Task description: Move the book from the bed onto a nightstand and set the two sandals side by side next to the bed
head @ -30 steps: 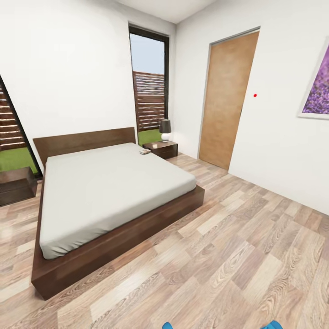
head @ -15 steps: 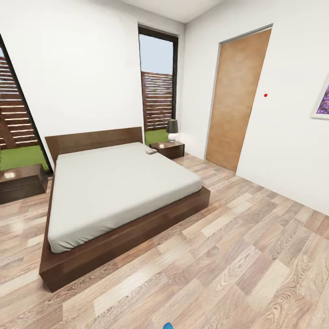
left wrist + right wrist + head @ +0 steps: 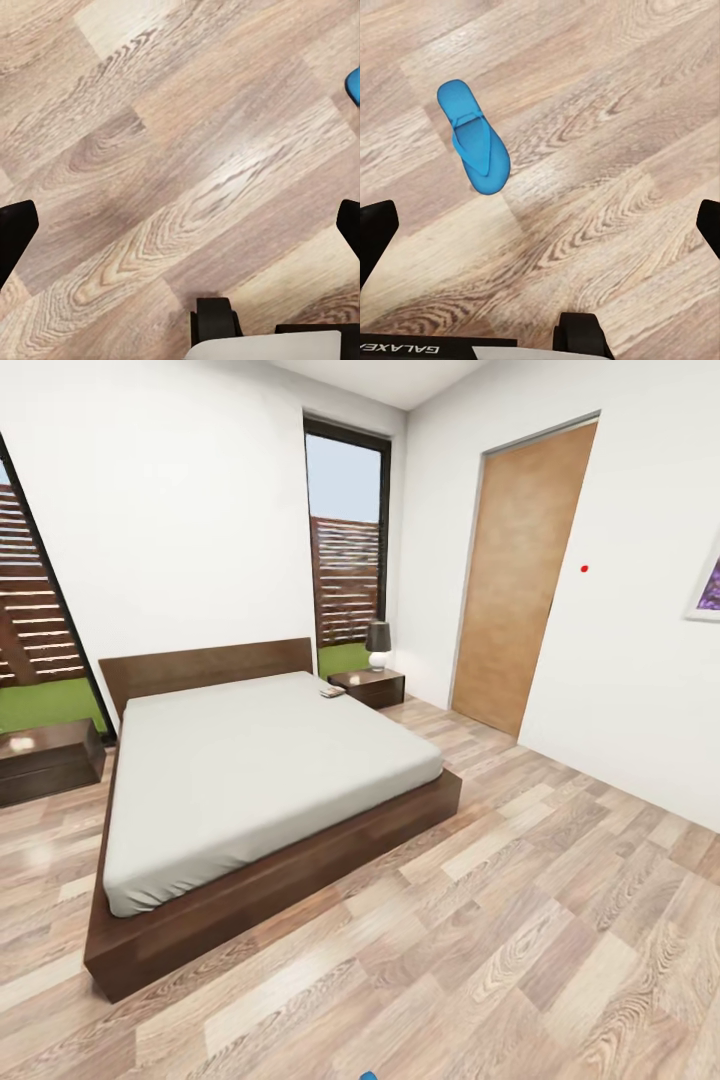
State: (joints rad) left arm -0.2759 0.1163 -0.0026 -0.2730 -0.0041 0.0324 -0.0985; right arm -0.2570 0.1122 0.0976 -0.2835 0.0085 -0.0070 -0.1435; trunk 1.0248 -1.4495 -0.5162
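- Standing at the far left beside the bed [image 3: 250, 780], one nightstand [image 3: 50, 758] is bare-topped; the other nightstand [image 3: 368, 685] carries a lamp [image 3: 378, 644].
- The book [image 3: 331, 692] lies on the mattress corner just beside the lamp's nightstand.
- The left tool [image 3: 180, 225] hangs open over the floor [image 3: 150, 150], a blue sandal edge [image 3: 352, 82] off to one side.
- The right tool [image 3: 540, 225] is open and empty above the floor; one sandal [image 3: 472, 136] lies flat ahead of it, apart from both fingers.
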